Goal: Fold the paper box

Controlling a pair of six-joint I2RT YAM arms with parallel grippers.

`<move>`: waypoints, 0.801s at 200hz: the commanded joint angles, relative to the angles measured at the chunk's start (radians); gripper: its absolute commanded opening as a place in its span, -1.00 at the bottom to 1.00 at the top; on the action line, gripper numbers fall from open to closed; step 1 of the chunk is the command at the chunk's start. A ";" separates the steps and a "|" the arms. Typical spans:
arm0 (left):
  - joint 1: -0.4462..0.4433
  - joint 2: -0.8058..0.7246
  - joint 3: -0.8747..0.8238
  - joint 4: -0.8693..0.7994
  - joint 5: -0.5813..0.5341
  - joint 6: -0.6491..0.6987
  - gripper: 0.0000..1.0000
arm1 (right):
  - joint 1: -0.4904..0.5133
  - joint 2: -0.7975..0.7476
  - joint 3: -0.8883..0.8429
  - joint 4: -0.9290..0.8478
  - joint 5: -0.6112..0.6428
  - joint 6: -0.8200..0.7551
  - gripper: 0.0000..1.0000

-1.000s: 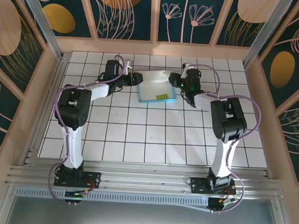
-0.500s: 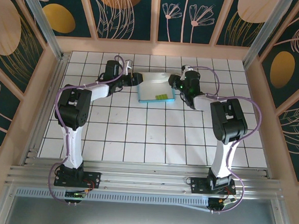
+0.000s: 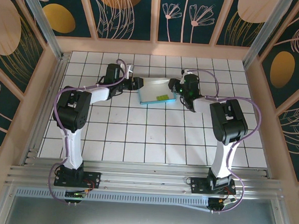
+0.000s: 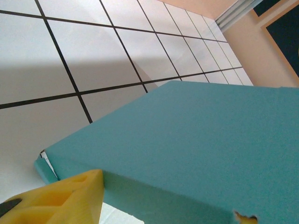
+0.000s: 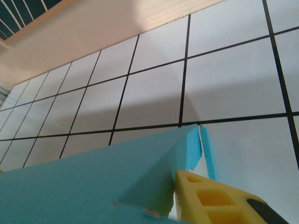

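The paper box [image 3: 155,89] sits at the far middle of the tiled table, white inside with a turquoise rim and a green patch [image 3: 163,97] near its front edge. My left gripper [image 3: 137,83] is at its left end and my right gripper [image 3: 174,86] at its right end, both part open. In the left wrist view the box's turquoise outside [image 4: 187,135] spans the gap between the jaws, with one yellow finger [image 4: 65,198] pressed against its side wall. In the right wrist view a yellow finger [image 5: 210,198] presses against a turquoise corner flap [image 5: 163,179]; the other finger is hidden.
The white tiled table [image 3: 137,137] stretches toward the arm bases. Wooden walls [image 3: 154,50] close in the far side and both flanks, a tile or two behind the box. Purple cables loop over both arms.
The box has dropped lower and looks flatter, its far edge nearer than before. Both grippers shifted slightly with it, still at its ends.
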 commanded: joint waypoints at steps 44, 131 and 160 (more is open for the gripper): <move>-0.038 -0.029 -0.055 -0.022 0.049 0.041 0.10 | 0.036 -0.031 -0.057 -0.020 -0.011 -0.058 -0.41; -0.040 -0.050 -0.054 -0.037 0.032 0.050 0.13 | 0.022 -0.089 -0.084 -0.016 -0.048 -0.029 -0.37; -0.039 -0.045 -0.025 -0.053 0.032 0.051 0.13 | -0.014 -0.138 -0.122 -0.007 -0.150 0.031 -0.29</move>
